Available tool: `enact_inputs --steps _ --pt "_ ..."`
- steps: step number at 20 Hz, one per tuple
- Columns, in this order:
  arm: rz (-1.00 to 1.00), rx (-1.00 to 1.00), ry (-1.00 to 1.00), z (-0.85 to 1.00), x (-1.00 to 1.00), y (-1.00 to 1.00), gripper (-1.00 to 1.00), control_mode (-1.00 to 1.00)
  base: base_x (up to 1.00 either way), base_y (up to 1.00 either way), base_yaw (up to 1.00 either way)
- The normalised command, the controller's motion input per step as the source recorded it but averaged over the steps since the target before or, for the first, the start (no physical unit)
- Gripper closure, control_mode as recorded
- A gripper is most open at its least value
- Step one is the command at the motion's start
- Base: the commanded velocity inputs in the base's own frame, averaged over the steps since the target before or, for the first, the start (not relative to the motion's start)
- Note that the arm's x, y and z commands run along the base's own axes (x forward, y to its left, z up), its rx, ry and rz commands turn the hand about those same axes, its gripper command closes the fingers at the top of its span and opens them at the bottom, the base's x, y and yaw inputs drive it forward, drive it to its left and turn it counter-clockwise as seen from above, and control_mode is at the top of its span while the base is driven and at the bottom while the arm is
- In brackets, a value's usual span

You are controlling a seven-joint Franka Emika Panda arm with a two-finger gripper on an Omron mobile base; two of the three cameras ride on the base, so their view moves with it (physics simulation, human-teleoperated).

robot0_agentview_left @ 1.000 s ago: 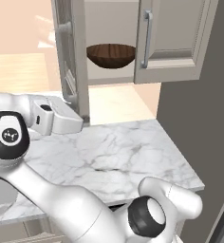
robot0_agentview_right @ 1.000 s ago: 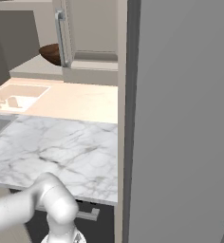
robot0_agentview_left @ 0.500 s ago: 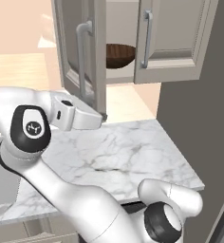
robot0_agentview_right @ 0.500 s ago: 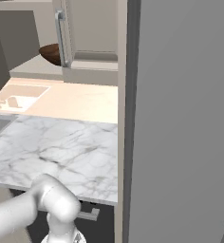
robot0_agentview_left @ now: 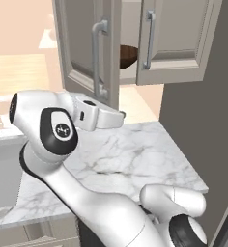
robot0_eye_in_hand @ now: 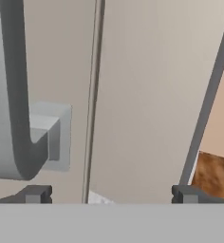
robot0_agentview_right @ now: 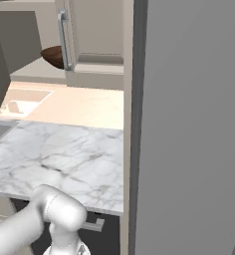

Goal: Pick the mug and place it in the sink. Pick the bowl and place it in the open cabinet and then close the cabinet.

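One cabinet (robot0_agentview_left: 82, 53) door stands ajar, its edge close before the wide-open gripper (robot0_eye_in_hand: 109, 194); the bowl (robot0_agentview_left: 128, 55) sits inside on the shelf.

We see the beige cabinet (robot0_agentview_left: 178, 43) with its left door (robot0_eye_in_hand: 142, 95) about half open, flat just ahead of our spread jaws, and the dark-brown wooden bowl (robot0_agentview_left: 129, 54) inside, beyond the door's edge.

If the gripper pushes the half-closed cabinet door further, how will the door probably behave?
The cabinet door looks like a rigid panel, so it should swing on its hinge, not bend. Its flat face may let the open gripper slide sideways.
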Motion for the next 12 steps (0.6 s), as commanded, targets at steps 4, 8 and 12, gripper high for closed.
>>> enact_inputs --steps 4,8,12 --pt "0.1 -0.08 0.0 0.03 0.01 -0.25 -1.0 -1.0 0.0 0.0 0.0" --pt "0.11 -0.11 -0.02 0.03 0.13 -0.15 -1.0 -1.0 0.0 0.0 0.0" --pt "0.12 -0.12 -0.02 0.02 0.3 -0.06 -1.0 -1.0 0.0 0.0 0.0"
